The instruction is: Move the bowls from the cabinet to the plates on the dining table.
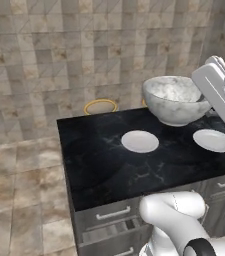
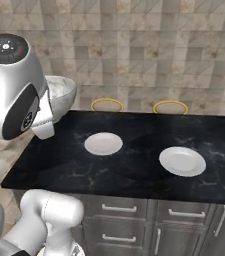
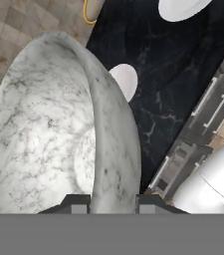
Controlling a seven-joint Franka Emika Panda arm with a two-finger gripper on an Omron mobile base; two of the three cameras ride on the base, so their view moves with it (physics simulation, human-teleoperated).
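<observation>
End effector (image 3: 112,203): pinching rim of marbled bowl (image 3: 58,129), one fingertip each side of the wall.
Marbled bowl: held in the air, above desk's left end.
Desk (image 1: 99,165): black marble; carries two white plates, left plate (image 2: 103,144) and right plate (image 2: 182,161), well apart.

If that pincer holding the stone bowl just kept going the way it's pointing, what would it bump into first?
Probably the black marble dining table: the pincer, clamped on the marbled bowl rim, points down at it, near the closer white plate. Depth is unclear.
</observation>
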